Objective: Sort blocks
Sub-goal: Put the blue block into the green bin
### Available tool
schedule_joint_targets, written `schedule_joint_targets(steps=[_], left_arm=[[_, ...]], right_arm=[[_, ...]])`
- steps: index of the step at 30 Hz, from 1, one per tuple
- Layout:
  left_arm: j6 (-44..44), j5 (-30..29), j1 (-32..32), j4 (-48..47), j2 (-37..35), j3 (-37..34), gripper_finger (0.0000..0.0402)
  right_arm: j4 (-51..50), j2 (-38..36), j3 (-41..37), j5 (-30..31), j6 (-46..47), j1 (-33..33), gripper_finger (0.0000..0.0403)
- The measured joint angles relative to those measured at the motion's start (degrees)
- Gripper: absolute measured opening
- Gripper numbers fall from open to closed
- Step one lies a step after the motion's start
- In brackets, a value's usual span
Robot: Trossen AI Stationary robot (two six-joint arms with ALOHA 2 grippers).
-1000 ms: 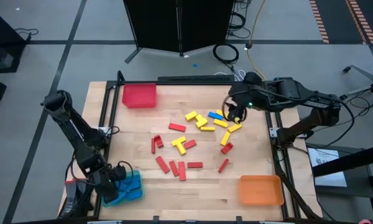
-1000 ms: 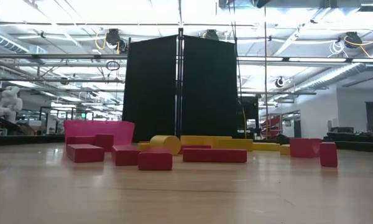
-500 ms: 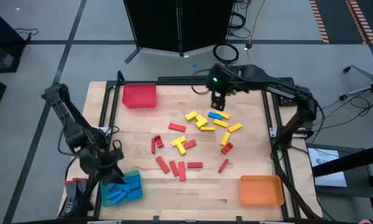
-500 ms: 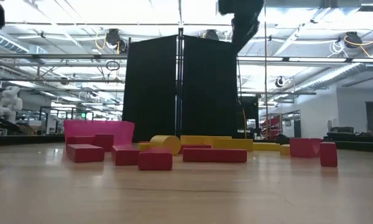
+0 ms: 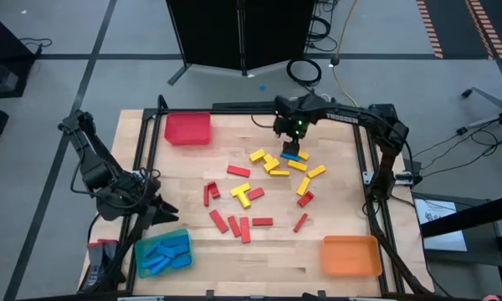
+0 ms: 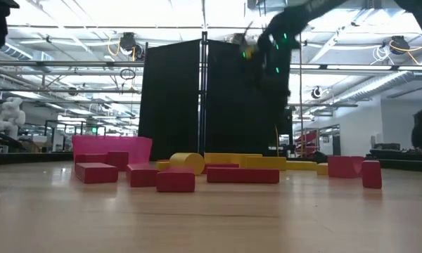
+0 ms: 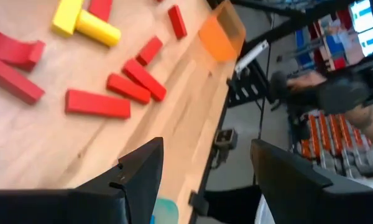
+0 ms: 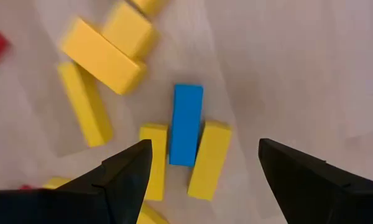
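**What the views leave unclear**

In the low view the right arm (image 6: pixel 278 39) is a motion smear, its hand lost in the blur. The right wrist view cuts several yellow blocks (image 8: pixel 150 5) at the edges. In the left wrist view a person (image 7: pixel 336 93) beyond the table (image 7: pixel 174 118) is blurred and partly hidden.

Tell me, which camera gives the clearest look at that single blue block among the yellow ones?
The right wrist view: the blue block is near its centre, lying between two yellow blocks. The high view shows it small; the low and left wrist views don't show it.
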Motion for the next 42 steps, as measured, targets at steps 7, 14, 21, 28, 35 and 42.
schedule_joint_targets(steps=[7, 14, 21, 28, 35, 42], left_arm=[[1.0, -2.0, 1.0, 0.0, 0.1, 0.0, 0.0246], [1.0, -2.1, 2.6, 0.0, 0.1, 0.0, 0.0246], [1.5, -2.1, 3.3, 0.0, 0.1, 0.0, 0.0246], [1.4, -2.2, 3.3, 0.0, 0.1, 0.0, 0.0246], [1.5, -2.8, 3.3, -0.1, 0.1, 0.0, 0.0246], [4.1, -3.9, 3.3, -0.1, 0.1, 0.0, 0.0246]], right_arm=[[12.4, 0.0, -10.7, -0.2, 1.2, 0.2, 0.0291], [18.4, 0.0, -11.0, -2.0, 0.7, 0.5, 0.0291], [19.3, 3.4, -10.9, -2.3, 2.4, 2.3, 0.0291], [19.2, 7.4, -10.8, 2.9, 4.6, 2.3, 0.0291], [17.4, 7.8, -10.7, 3.0, 4.4, 2.0, 0.0246], [16.1, 7.8, -10.8, 3.1, 5.0, 2.0, 0.0089]])
